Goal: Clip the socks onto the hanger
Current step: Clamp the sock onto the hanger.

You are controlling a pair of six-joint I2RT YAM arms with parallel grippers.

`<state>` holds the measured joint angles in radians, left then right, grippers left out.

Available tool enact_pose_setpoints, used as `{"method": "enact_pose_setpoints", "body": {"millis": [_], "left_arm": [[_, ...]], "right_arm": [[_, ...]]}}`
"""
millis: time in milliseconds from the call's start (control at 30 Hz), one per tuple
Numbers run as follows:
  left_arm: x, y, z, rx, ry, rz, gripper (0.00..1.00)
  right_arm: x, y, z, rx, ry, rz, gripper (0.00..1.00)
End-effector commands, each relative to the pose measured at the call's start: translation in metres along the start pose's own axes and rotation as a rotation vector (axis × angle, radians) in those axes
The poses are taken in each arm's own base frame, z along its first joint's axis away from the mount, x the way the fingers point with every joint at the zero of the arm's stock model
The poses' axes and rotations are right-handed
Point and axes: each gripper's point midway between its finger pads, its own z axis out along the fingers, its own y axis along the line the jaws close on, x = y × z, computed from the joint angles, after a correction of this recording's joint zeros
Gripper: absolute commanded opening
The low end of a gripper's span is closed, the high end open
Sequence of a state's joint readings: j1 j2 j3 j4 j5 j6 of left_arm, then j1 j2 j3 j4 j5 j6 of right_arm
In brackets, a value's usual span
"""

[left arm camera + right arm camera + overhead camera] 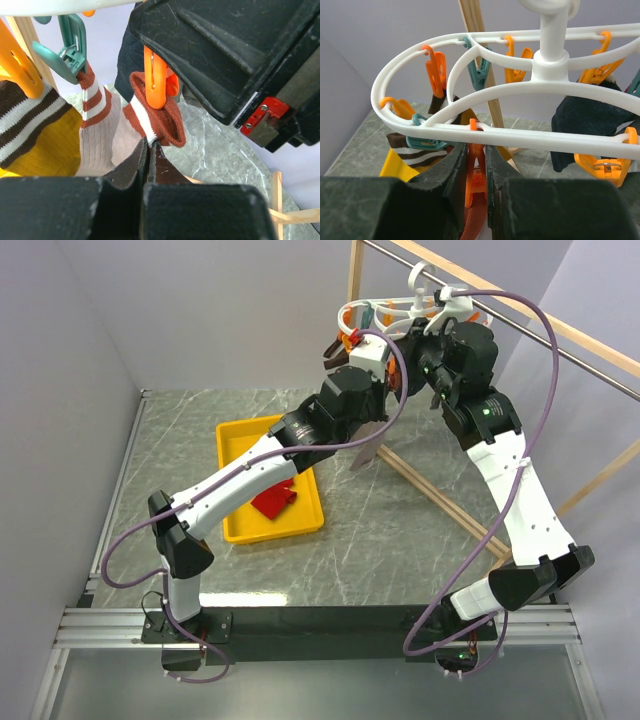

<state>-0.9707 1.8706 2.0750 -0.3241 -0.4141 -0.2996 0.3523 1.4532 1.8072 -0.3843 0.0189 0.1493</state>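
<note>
**Surface.** The table [400,540] has a grey stone-patterned top with pale veins. An aluminium rail [100,625] runs along its near edge, where both arm bases are bolted.

**Room.** Plain pale lavender walls [200,310] close the left and rear sides. A wooden frame [420,485] stands on the right rear part of the table and carries a metal rod [560,345].

**Tray.** A yellow tray [235,530] lies flat left of centre, partly under the left arm. One red sock [275,502] lies in it.

**Hanger.** The hanger [400,310] is hooked over the rod, above the table's rear right. It is white and double-ringed.

**Left gripper** [148,150]. The jaws are together, pinching the rust-and-white cuff of the held grey-beige sock [155,120] from below.

**Right gripper** [476,165]. The fingers are pressed against both sides of the orange clip [476,175], which hangs from the hanger's near ring. In the left wrist view the clip's lower end overlaps the cuff's top edge. Whether it bites the fabric cannot be told.

**Other socks.**
- A second grey-beige sock [95,145] hangs from a teal clip [70,50], just beside the held one.
- A mustard sock [45,145] with a brown-and-white cuff hangs at the far left of the left wrist view.
- A dark navy sock [590,120] hangs on the hanger's right side in the right wrist view.
</note>
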Motion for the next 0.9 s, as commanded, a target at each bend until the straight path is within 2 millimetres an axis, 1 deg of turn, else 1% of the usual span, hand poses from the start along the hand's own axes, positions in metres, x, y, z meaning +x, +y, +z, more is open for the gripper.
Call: {"method": "enact_pose_setpoints", "body": {"millis": [0, 133, 167, 200, 267, 300, 500, 667, 867], "left_arm": [[-0.035, -0.001, -0.013, -0.005, -0.082, -0.009, 0.01], [-0.042, -0.001, -0.018, 0.004, -0.095, -0.023, 0.01], [-0.040, 0.000, -0.019, 0.002, -0.092, -0.025, 0.01], [-0.046, 0.000, -0.023, 0.006, -0.107, -0.035, 0.01], [-0.045, 0.002, -0.023, -0.001, -0.108, -0.041, 0.01], [-0.049, 0.002, -0.026, -0.002, -0.118, -0.041, 0.01], [-0.058, 0.007, -0.034, -0.011, -0.143, -0.050, 0.01], [-0.064, 0.004, -0.036, 0.004, -0.155, -0.063, 0.01], [-0.069, -0.004, -0.036, 0.038, -0.171, -0.087, 0.01]], "right_arm": [[-0.028, -0.003, -0.016, 0.032, -0.089, -0.034, 0.00], [-0.028, -0.003, -0.016, 0.041, -0.090, -0.048, 0.00], [-0.029, -0.002, -0.016, 0.037, -0.094, -0.050, 0.00], [-0.029, -0.002, -0.017, 0.038, -0.094, -0.049, 0.00], [-0.029, -0.002, -0.017, 0.040, -0.094, -0.049, 0.00], [-0.029, -0.002, -0.017, 0.038, -0.094, -0.049, 0.00], [-0.030, -0.004, -0.018, 0.049, -0.098, -0.057, 0.00], [-0.030, -0.001, -0.019, 0.040, -0.102, -0.051, 0.00], [-0.031, -0.004, -0.020, 0.067, -0.108, -0.007, 0.00]]}}
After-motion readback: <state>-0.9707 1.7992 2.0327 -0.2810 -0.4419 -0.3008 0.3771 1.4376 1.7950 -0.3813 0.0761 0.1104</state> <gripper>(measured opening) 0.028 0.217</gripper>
